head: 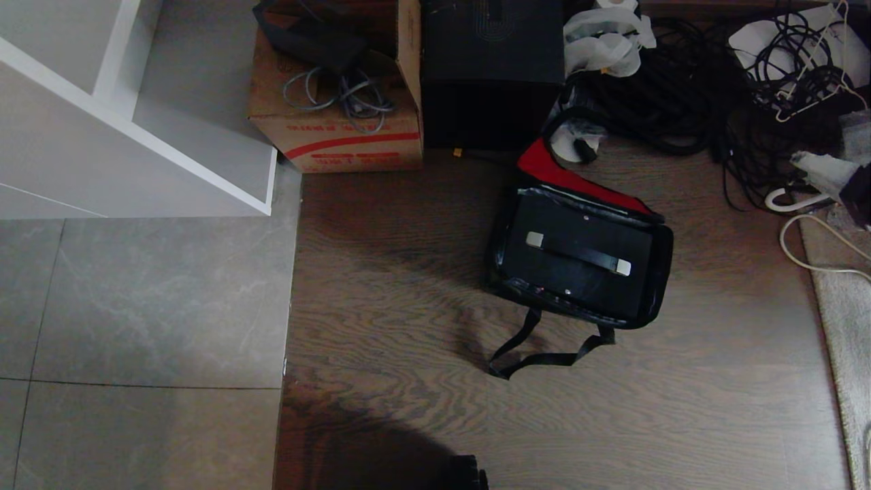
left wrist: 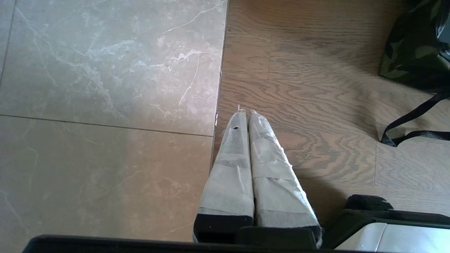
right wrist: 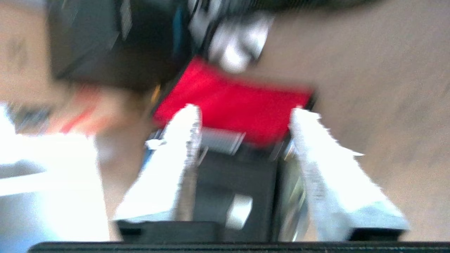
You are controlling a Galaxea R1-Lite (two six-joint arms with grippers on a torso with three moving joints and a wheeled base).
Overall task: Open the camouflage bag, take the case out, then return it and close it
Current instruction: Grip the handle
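Note:
The camouflage bag (head: 665, 262) stands open on the wood floor, its red inner lid panel (head: 565, 178) folded back. Inside sits the black case (head: 568, 275), its flat handle (head: 578, 256) running between pale end mounts. The bag's black strap (head: 544, 357) trails toward me. In the blurred right wrist view, my right gripper (right wrist: 245, 110) hangs open above the case (right wrist: 239, 175), nothing between its fingers, with the red panel (right wrist: 225, 95) beyond. My left gripper (left wrist: 248, 112) is shut and parked over the seam between tile and wood. One camouflage corner of the bag (left wrist: 407, 52) shows there. Little of either arm appears in the head view.
Behind the bag stand a brown cardboard carton (head: 340, 129) and a plain black box (head: 490, 68). A tangle of black cables (head: 680, 88) lies at the back right. A white cabinet (head: 136, 109) is at the left, and a pale rug (head: 844, 306) edges the right side.

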